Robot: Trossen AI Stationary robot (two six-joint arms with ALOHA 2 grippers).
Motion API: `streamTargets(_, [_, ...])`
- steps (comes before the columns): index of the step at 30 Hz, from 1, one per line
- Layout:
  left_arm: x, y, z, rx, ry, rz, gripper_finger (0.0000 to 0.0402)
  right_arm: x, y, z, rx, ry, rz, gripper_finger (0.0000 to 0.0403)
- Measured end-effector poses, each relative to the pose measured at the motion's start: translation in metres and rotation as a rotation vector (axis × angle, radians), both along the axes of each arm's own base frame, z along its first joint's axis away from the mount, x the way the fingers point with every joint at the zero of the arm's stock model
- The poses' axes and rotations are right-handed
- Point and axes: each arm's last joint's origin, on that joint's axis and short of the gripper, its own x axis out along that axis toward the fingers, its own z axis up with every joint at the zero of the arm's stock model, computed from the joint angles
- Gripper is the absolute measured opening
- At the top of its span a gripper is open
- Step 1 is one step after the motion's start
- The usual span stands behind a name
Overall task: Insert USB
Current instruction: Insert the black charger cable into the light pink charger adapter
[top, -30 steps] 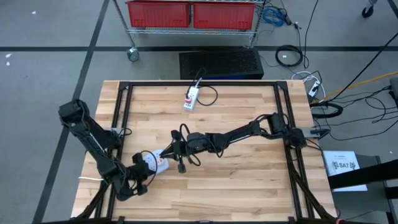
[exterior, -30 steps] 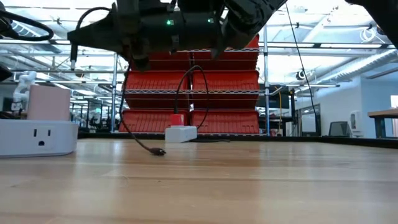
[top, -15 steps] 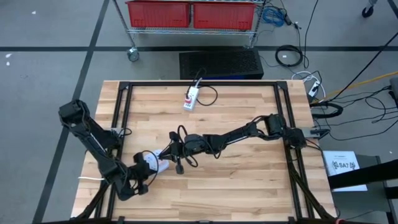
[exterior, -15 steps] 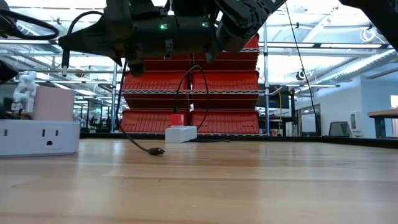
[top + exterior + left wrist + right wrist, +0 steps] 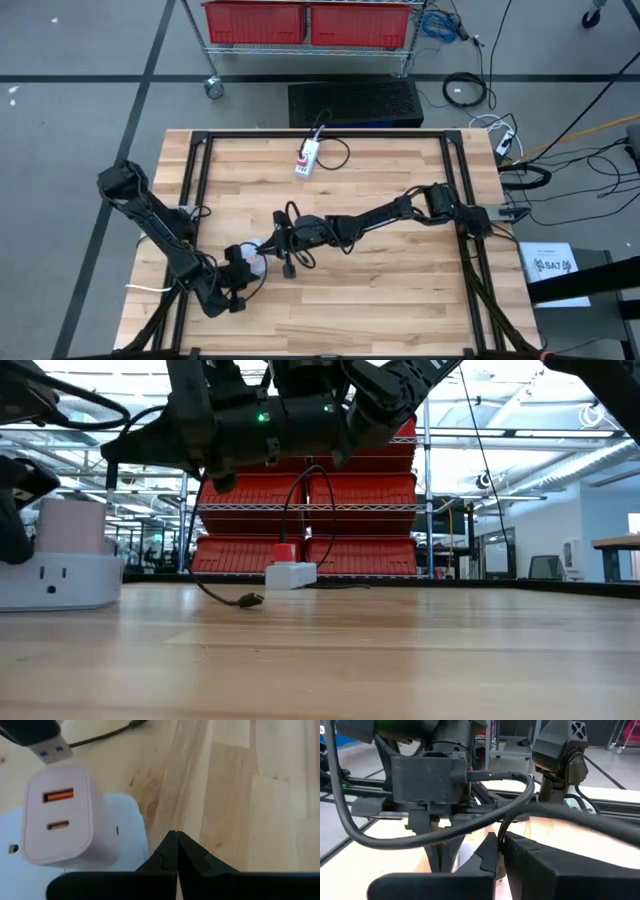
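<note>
1. The left gripper is seen clenched with nothing between its fingers, resting just beside the white power strip.
2. A pink charger is plugged into the strip, just ahead of the left gripper; two ports are shown on its face.
3. The right gripper is clenched on the black cable.
4. The USB plug is held just off the charger's orange port, not yet seated.

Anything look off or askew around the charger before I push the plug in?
The USB plug sits above the pink charger, not lined up with its orange port. Nothing looks damaged.
</note>
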Motion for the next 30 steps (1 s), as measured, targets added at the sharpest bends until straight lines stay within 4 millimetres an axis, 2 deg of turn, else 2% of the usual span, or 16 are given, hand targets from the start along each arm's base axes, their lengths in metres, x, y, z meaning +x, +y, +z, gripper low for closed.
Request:
streamTargets(5, [0.003, -0.002, 0.005, 0.008, -0.033, 0.004, 0.0001, 0.0, 0.0, 0.001, -0.002, -0.013, -0.002, 0.0])
streamTargets(10, [0.005, -0.011, 0.034, 0.027, -0.088, 0.021, 0.0001, 0.0, 0.0, 0.002, 0.02, -0.013, -0.006, 0.0])
streamTargets(13, [-0.008, -0.007, 0.044, 0.031, -0.009, 0.121, 0.0001, 0.0, 0.001, 0.001, 0.02, -0.012, -0.005, 0.0])
streamTargets(17, [-0.034, 0.004, 0.037, 0.021, 0.225, 0.314, 0.0001, 0.0, 0.002, 0.001, 0.02, -0.011, -0.003, 0.0])
streamTargets(20, [-0.044, 0.01, 0.032, 0.035, 0.307, 0.423, 0.0001, 0.0, 0.002, 0.001, 0.02, -0.011, -0.003, 0.0])
streamTargets(25, [-0.046, 0.012, 0.026, 0.049, 0.313, 0.48, 0.0001, 0.0, 0.002, 0.001, 0.02, -0.011, -0.003, 0.0])
streamTargets(30, [-0.047, 0.016, 0.012, 0.072, 0.351, 0.545, 0.0001, 0.0, 0.003, 0.002, 0.02, -0.011, -0.003, 0.0])
